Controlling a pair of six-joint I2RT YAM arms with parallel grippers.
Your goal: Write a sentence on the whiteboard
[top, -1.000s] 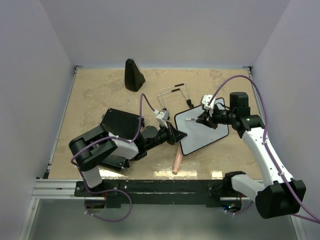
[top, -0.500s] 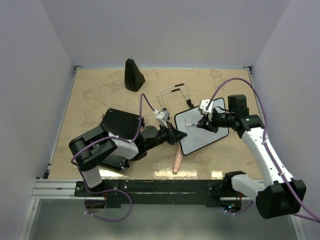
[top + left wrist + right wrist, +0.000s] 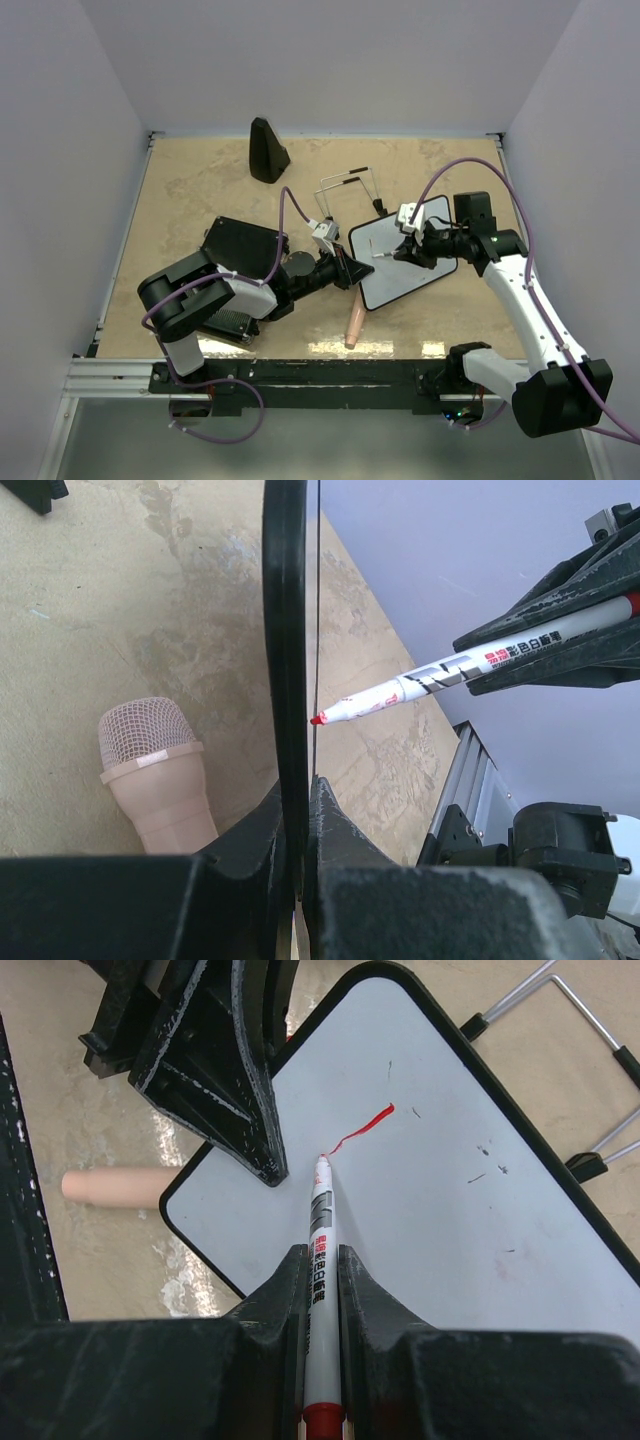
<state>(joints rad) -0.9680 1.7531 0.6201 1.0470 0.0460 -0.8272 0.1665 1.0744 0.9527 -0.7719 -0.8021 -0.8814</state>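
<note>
1. The counter point(image 3: 190, 190) is tan with a marbled look and has pale walls around it.
2. The whiteboard point(image 3: 405, 280) lies right of the counter's middle, turned at a slant. It is a small white rectangle with rounded corners and a thin black frame. Its face carries faint grey specks.
3. A black ribbed case point(image 3: 240, 245) sits well to the board's left.
4. The left jaws are pressed together on the board's left edge, which the left wrist view shows edge-on between them.
5. The right jaws are over the board, pinching a marker point(image 3: 320, 1230).
6. Silver wire stand legs point(image 3: 345, 180) lie just behind the board.
7. A pink microphone-shaped thing point(image 3: 354, 322) lies by the board's near corner.
8. The marker's red tip meets the end of a short red stroke point(image 3: 360, 1130) near the board's left edge.
</note>
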